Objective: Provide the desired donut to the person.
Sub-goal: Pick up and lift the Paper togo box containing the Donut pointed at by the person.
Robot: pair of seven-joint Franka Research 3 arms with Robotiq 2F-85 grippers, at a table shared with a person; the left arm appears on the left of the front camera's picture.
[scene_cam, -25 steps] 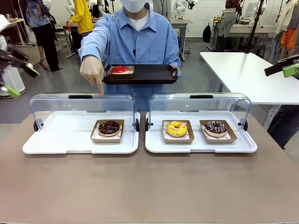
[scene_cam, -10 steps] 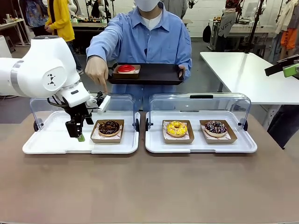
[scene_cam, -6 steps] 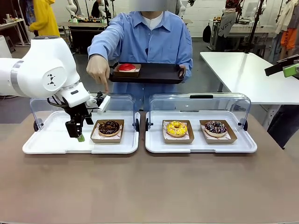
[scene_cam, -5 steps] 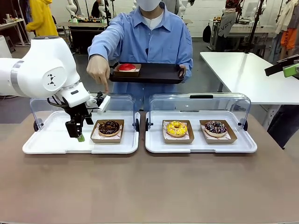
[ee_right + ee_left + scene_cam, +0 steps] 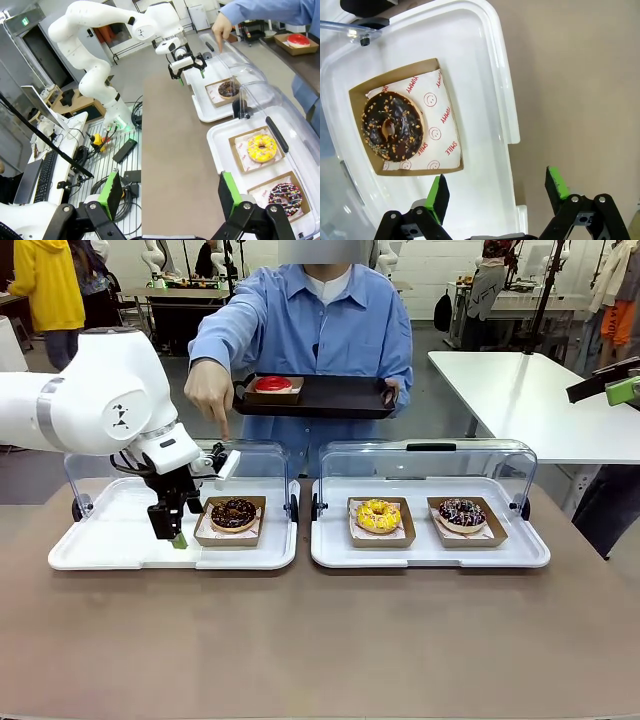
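Brown table (image 5: 320, 640) in a cluttered workshop (image 5: 470, 300); left and right jaws both stand open

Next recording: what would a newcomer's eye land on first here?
The big white left arm dominates, its open left claw hanging over the left white tray just beside the chocolate donut. Behind it, the person's hand points down at that donut's clear lid, the other hand holding a black tray with a red donut.

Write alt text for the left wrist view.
The left gripper, jaws open, points down at the edge of a white tray, beside a chocolate donut with nut crumbs in a brown cardboard box. Tan table lies alongside.
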